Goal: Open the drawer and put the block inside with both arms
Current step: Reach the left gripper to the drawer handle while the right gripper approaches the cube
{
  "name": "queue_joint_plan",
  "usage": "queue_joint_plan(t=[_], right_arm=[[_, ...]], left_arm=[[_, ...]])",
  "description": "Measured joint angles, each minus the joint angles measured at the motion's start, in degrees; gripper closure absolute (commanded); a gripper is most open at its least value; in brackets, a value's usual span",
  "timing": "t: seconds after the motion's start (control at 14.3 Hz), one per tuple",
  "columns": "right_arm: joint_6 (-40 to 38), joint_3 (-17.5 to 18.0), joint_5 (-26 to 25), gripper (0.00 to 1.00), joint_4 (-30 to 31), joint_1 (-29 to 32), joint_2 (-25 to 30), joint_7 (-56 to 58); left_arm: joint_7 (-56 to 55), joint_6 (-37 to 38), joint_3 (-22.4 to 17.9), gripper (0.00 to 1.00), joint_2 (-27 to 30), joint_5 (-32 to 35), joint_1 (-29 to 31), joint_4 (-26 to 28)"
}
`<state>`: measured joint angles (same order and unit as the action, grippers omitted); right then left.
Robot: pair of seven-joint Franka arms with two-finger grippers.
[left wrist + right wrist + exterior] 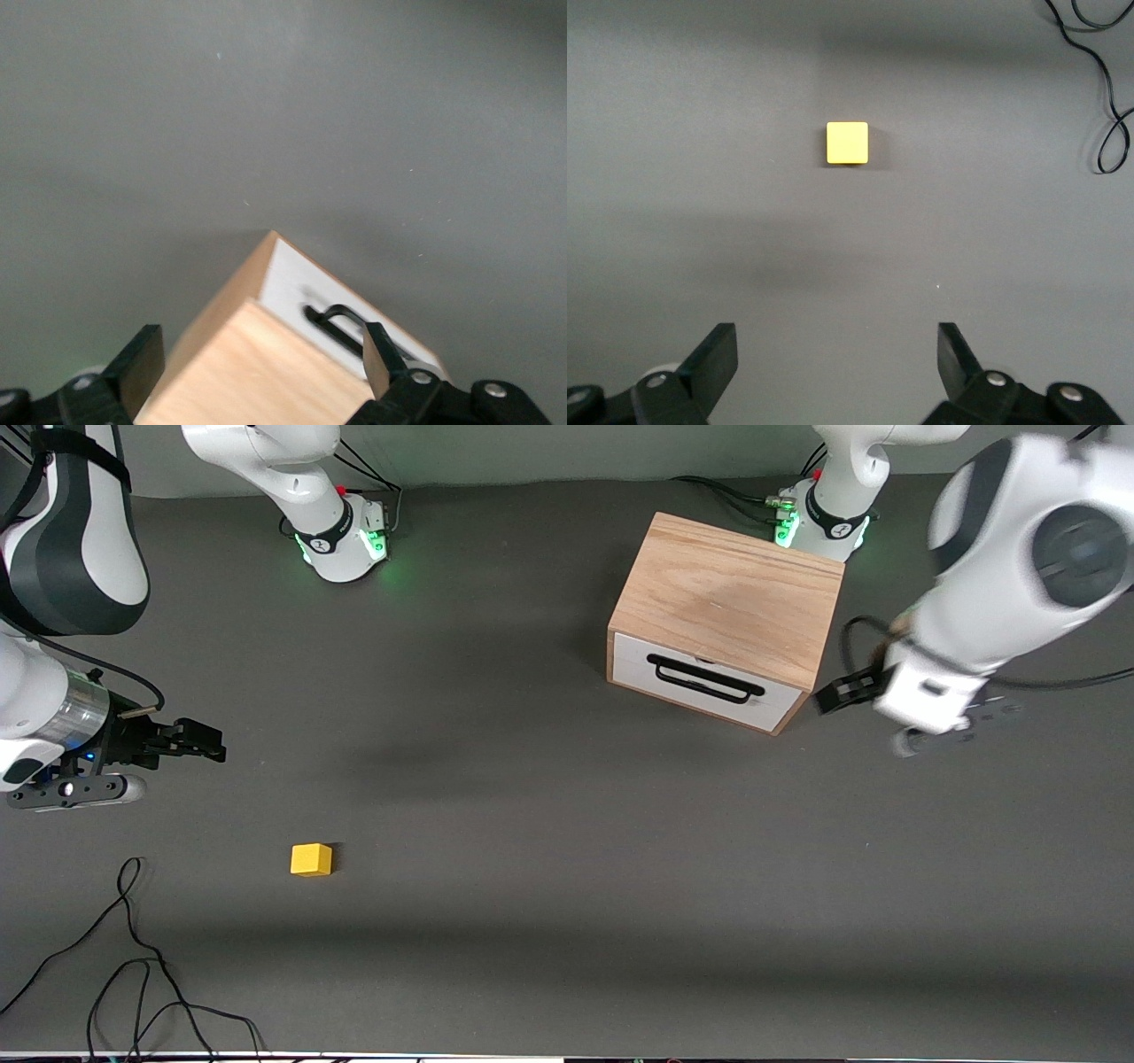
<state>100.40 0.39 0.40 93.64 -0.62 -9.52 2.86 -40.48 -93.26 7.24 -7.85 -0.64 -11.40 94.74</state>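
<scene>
No readable brand, label or writing is seen on any object. The wooden box [731, 607] is stood on the dark grey desk [549, 824] toward the left arm's end, close to that arm's green-lit base [819, 522], and the drawer [709, 680] is seen shut, its white front flush with the box and its black bar handle [704, 678] turned toward the front camera. The left pincer [837, 691] is held in the air just beside the corner of the box at the drawer's end, its fingers [376, 354] spread wide and nothing gripped; the handle is not touched. The block [311, 859] is laid alone on the desk, well apart from the box, toward the right arm's end and nearer the front camera. The right pincer [208, 742] is held over bare desk near the block, spread wide and empty. A loose black cable [133, 965] is left coiled on the desk nearer the camera than the block, touching neither.
</scene>
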Motion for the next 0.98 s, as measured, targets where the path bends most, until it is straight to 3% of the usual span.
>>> queue_joint_plan(t=[0.35,0.98], right_arm=[[3.83,0.01,0.0,0.0,0.54,0.0,-3.03,0.0],[23.91,0.08,0.0,0.0,4.16,-1.99,-17.24,-0.02]], left_arm=[[-19.35,-3.23,0.21,0.0,-8.34,-0.02,-7.13,-0.03],[-40.7,-5.39,0.27,0.0,-18.15,-2.88,-10.19,-0.07]])
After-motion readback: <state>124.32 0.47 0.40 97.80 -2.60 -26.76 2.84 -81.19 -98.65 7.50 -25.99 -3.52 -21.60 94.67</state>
